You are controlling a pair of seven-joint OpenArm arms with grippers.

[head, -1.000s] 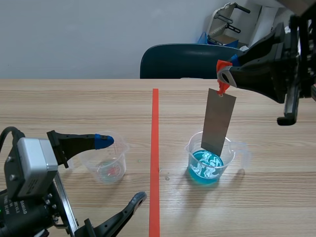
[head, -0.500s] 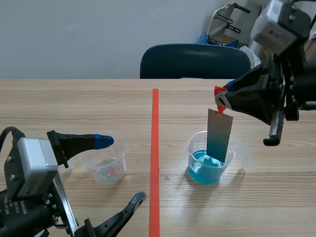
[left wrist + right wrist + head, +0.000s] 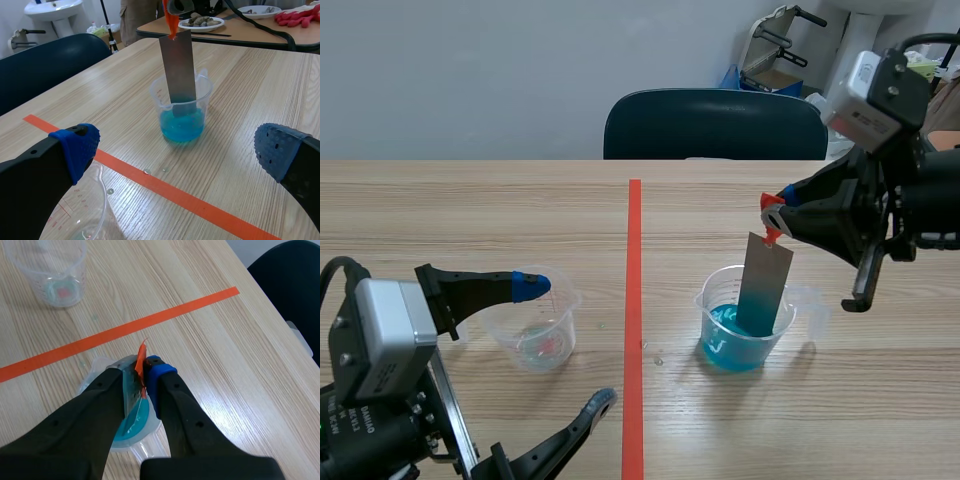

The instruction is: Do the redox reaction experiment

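A grey metal strip (image 3: 765, 284) with an orange tag (image 3: 771, 232) on its top hangs in my right gripper (image 3: 775, 212), which is shut on the tag. The strip's lower end dips into blue liquid in a clear plastic beaker (image 3: 746, 318) right of the tape line. In the right wrist view the orange tag (image 3: 140, 367) is pinched between my fingers, above the beaker (image 3: 131, 421). My left gripper (image 3: 175, 165) is open, low at the near left, over a second clear beaker (image 3: 538, 331) that is nearly empty. The strip (image 3: 178, 73) and the blue beaker (image 3: 182, 116) lie ahead of it.
An orange-red tape line (image 3: 633, 320) runs down the table's middle. A dark blue chair (image 3: 715, 125) stands behind the far edge. Small droplets (image 3: 656, 354) lie near the tape. The nearly empty beaker (image 3: 50, 270) shows ahead in the right wrist view.
My right gripper has come down, lowering the strip from just above the liquid into the blue beaker. The left arm has stayed still.
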